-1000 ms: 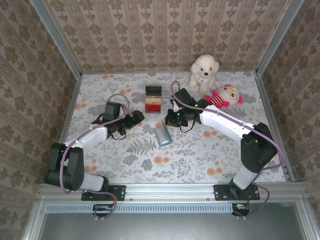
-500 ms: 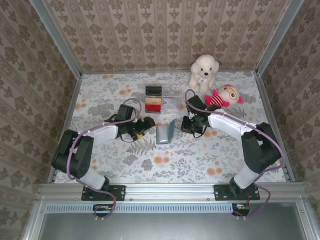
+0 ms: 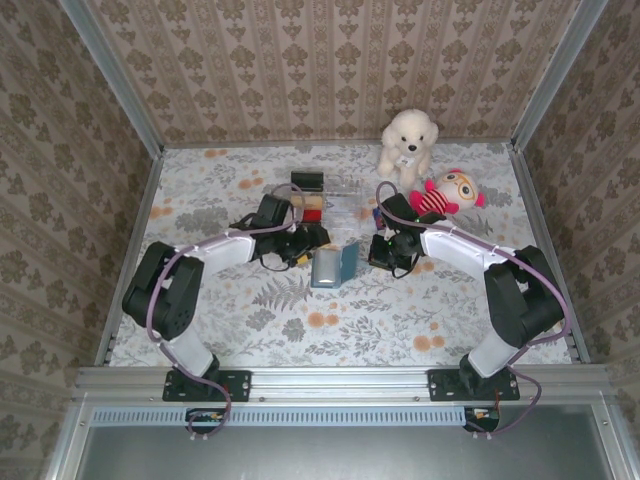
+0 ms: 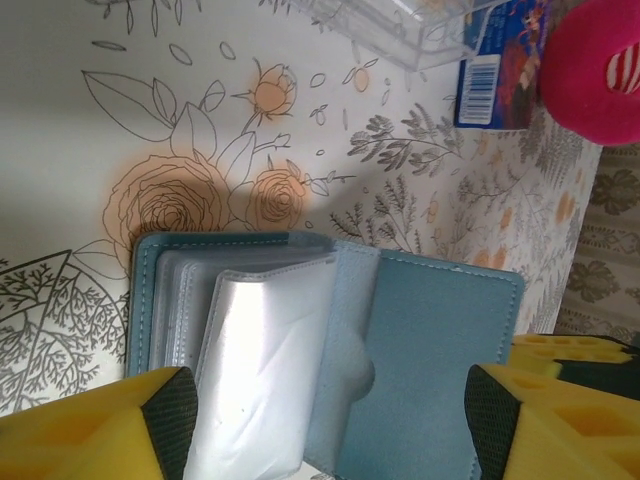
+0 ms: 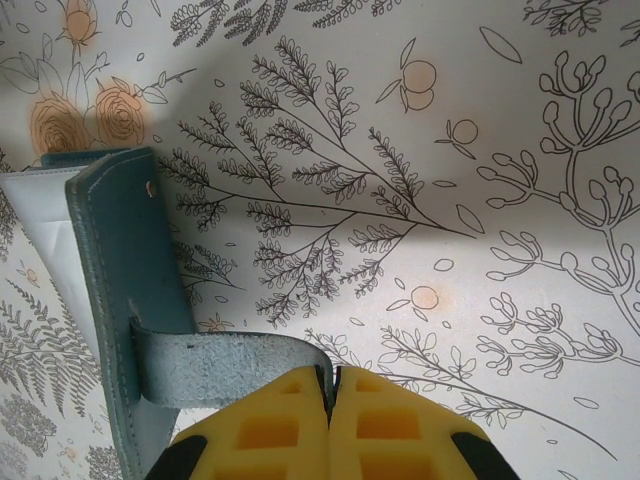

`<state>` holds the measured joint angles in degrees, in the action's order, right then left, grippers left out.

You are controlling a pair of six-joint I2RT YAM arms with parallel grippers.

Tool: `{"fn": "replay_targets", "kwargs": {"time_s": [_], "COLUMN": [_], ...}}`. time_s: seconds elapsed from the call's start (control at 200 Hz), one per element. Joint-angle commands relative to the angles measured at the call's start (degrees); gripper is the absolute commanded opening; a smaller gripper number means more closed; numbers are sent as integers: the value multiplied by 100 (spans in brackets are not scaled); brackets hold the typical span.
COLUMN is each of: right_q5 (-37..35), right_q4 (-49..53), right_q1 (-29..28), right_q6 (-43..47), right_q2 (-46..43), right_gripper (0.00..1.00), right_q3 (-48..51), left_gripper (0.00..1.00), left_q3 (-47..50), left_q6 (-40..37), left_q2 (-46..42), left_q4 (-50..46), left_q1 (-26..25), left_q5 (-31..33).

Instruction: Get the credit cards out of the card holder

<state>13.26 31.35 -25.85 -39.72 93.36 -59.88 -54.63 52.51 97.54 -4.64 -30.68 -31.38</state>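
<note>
Near the middle of the tabletop [image 3: 420, 320], a blue-grey card holder [image 3: 333, 266] lies spread open, with its clear inner sleeves [image 4: 260, 370] fanned up from the cover.

On its 3 o'clock side, the right gripper [image 3: 384, 252] has its jaws closed on the holder's strap [image 5: 220, 365]. In the right wrist view the strap is pinched flat between the two yellow fingers [image 5: 265, 430], and the holder's edge stands just beyond them.

On the 9 o'clock side the left gripper [image 3: 306, 247] sits low with its jaws open. In the left wrist view one yellow finger [image 4: 100, 430] is at each side of the open holder. Whether either finger touches it cannot be told. The sleeves look pale and silvery, and I cannot tell whether a card sits inside them.

The credit cards lie at 12 o'clock from the holder, toward the back wall. The red card [image 3: 314, 206] is partly hidden by the left arm, and the dark card [image 3: 307, 179] is just beyond it. A clear plastic box [image 3: 342, 198] sits just beside the red card at its 3 o'clock.

A white plush dog [image 3: 407, 143] sits at 1 o'clock by the back wall. A doll in pink [image 3: 450, 192] lies at 2 o'clock, close to the right arm.
</note>
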Motion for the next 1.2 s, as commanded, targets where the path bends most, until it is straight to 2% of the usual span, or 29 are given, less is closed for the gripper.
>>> {"fn": "replay_targets", "kwargs": {"time_s": [0.0,0.18,0.425,0.825,1.195], "right_q5": [-99,180,189,195,277], "right_q4": [-24,-295,-320,-374,-577], "right_q1": [27,71,88,102,102], "right_q6": [123,40,24,0,-96], "right_q2": [112,200,296,439,499], "right_gripper": [3,3,3,3,2], "right_q3": [3,25,19,20,64], "left_gripper": [74,69,64,71,69], "left_q3": [-151,-238,-267,-416,-329], "left_q6": [-20,-30,-99,-321,-241], "left_q2": [214,354,455,565,659], "left_q4": [-185,-143,-153,-560,276], "left_q1": [1,8,9,11,-202], "left_q5": [-261,-444,-510,-342,-1023]}}
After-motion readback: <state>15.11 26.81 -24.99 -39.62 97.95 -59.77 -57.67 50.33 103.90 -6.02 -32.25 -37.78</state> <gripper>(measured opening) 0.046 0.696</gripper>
